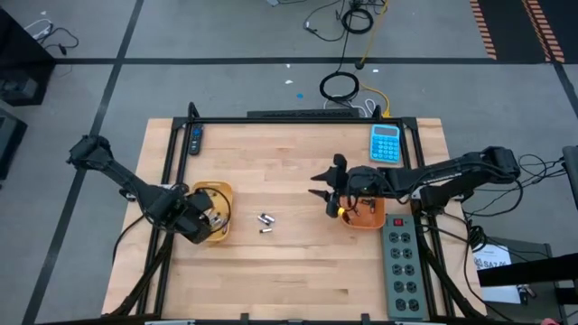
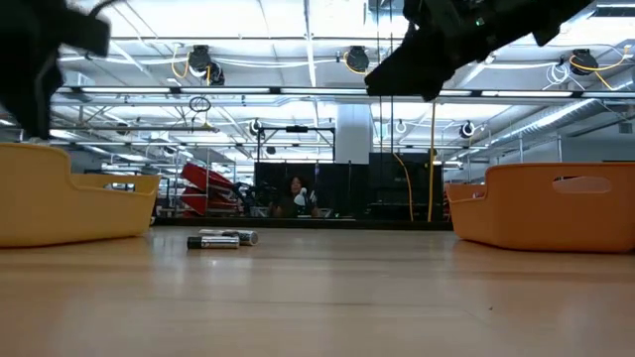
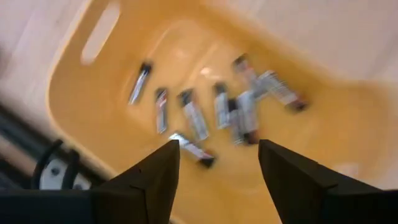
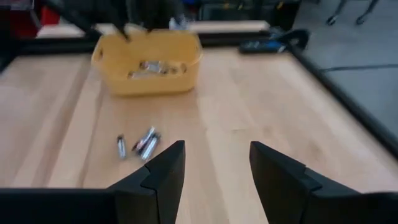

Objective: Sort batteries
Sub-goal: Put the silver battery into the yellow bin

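Note:
A few silvery batteries (image 1: pixel 265 221) lie loose on the wood between the two trays, also seen in the low view (image 2: pixel 220 238) and the right wrist view (image 4: pixel 142 144). Several more batteries (image 3: pixel 217 112) lie on the floor of the left yellow tray (image 1: pixel 223 191). My left gripper (image 3: pixel 217 165) hovers open above that tray's batteries, touching none. My right gripper (image 4: pixel 216 163) is open and raised beside the right orange tray (image 1: pixel 370 219), pointing toward the loose batteries.
A blue calculator (image 1: pixel 386 143) lies at the far right of the table. A grey power strip (image 1: pixel 401 262) runs along the right edge. A dark remote (image 1: pixel 197 138) lies at the far left. Bare wood spreads across the near half of the table.

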Controlling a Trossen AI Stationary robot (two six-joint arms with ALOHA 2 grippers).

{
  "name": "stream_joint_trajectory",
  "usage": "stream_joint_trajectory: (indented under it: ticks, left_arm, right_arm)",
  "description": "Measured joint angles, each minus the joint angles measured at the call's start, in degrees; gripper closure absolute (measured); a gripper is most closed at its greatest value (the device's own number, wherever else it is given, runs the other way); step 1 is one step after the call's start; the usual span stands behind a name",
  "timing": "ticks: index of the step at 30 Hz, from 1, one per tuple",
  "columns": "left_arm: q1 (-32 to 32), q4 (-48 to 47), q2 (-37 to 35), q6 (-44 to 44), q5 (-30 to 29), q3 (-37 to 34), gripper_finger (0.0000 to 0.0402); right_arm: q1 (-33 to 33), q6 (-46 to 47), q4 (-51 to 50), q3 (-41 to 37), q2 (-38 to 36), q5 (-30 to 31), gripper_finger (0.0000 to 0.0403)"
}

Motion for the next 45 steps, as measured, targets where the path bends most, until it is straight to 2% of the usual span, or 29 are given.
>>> stream_joint_trajectory:
  ticks: [3, 7, 11, 15, 18, 24, 31, 35, 39, 45]
  left_arm:
    - [1.8, 1.9, 0.3, 4.8, -1.9, 4.8, 0.0175]
    - [7.3, 6.9, 3.6, 14.9, -3.0, 8.1, 0.0185]
    - [12.4, 15.1, 10.2, 26.4, -2.7, 8.6, 0.0196]
    - [15.2, 27.2, 17.3, 40.1, -1.3, 8.6, 0.0206]
    - [15.9, 33.9, 22.0, 49.4, -0.1, 8.6, 0.0213]
    - [15.6, 40.8, 28.6, 62.0, 3.3, 8.6, 0.0230]
    - [16.0, 42.0, 31.7, 61.6, 8.7, 8.6, 0.0257]
    - [14.9, 42.4, 32.8, 59.7, 8.6, 8.6, 0.0272]
    - [14.2, 44.2, 34.0, 59.7, 7.7, 8.6, 0.0282]
    - [15.2, 46.9, 37.0, 59.7, 6.1, 8.6, 0.0284]
  right_arm:
    - [0.5, 0.5, -2.6, 1.6, -2.0, 3.9, 0.0232]
    - [2.1, 1.0, -7.2, 5.4, -2.4, 9.5, 0.0232]
    - [3.6, -0.5, -7.7, 6.5, -0.4, 9.4, 0.0232]
    - [4.6, -1.4, -8.7, 6.6, 1.0, 8.8, 0.0232]
    - [5.2, -1.3, -9.9, 6.6, 1.2, 7.8, 0.0232]
    - [6.4, -1.0, -9.8, 6.6, 1.2, 7.8, 0.0232]
    - [6.8, 2.1, -9.8, 6.6, 1.2, 8.0, 0.0232]
    - [8.3, 3.5, -9.9, 6.6, 1.2, 8.3, 0.0232]
    - [9.9, 4.7, -9.9, 6.6, 1.2, 11.3, 0.0232]
    - [11.5, 5.7, -9.5, 6.6, 1.2, 12.9, 0.0232]
